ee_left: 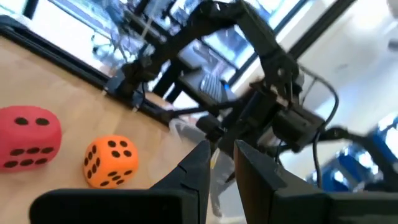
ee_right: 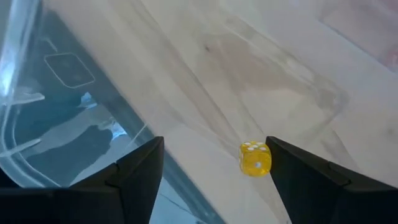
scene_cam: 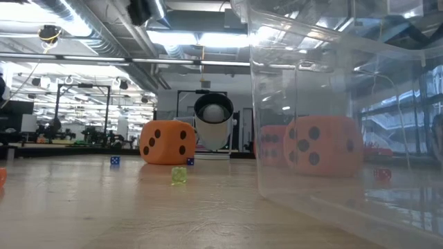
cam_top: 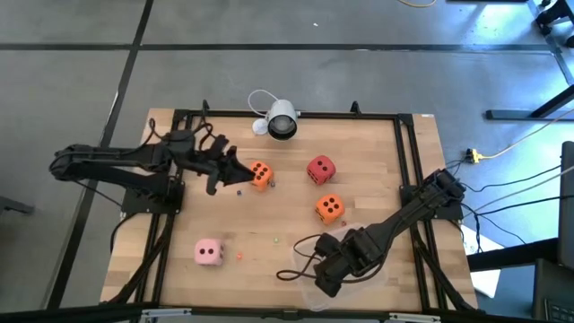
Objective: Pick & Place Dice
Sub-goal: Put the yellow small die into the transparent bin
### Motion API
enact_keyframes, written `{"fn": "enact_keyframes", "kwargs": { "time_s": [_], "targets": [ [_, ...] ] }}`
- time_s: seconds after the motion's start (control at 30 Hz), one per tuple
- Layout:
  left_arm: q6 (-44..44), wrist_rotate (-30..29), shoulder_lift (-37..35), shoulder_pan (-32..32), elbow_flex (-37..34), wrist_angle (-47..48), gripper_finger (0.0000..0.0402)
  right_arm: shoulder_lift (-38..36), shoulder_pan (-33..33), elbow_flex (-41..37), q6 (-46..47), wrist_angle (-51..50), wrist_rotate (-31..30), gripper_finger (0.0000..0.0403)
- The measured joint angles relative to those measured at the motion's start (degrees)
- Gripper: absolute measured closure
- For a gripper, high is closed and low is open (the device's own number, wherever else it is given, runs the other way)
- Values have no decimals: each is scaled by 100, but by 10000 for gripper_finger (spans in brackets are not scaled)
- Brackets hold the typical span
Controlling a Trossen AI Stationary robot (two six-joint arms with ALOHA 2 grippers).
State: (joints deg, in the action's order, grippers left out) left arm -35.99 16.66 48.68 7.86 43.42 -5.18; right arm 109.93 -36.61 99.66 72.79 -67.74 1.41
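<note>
Left gripper point(cam_top: 239, 172), fingers nearly clenched with a thin slit and nothing seen between, tip just beside one soft orange cube die with dark pips point(cam_top: 260, 175) on the wooden slat table point(cam_top: 377, 144). Second orange die point(cam_top: 329, 208), red die point(cam_top: 320, 169) and pale pink die point(cam_top: 209, 252) all lie loose on the table, outside the clear rectangular plastic tub point(scene_cam: 332, 104). Right gripper point(ee_right: 213, 144) is spread wide and grasps nothing, held above the tub, with a tiny translucent yellow die with white pips point(ee_right: 255, 158) in the air by one finger.
</note>
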Motion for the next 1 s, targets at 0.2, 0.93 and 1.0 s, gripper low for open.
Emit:
{"fn": "enact_keyframes", "kwargs": {
  "time_s": [0.2, 0.93, 1.0],
  "targets": [
    [834, 286, 1052, -384, 918, 711, 336, -54, -236, 0, 42, 6, -396, 124],
    [2794, 637, 3970, -2016, 2525, -497, 338, -797, -1341, 2, 1388, 1042, -2419, 124],
    [3024, 577, 4071, -2090, 2557, -491, 338, -797, -1339, 2, 1555, 1101, -2560, 124]
  ]
}}
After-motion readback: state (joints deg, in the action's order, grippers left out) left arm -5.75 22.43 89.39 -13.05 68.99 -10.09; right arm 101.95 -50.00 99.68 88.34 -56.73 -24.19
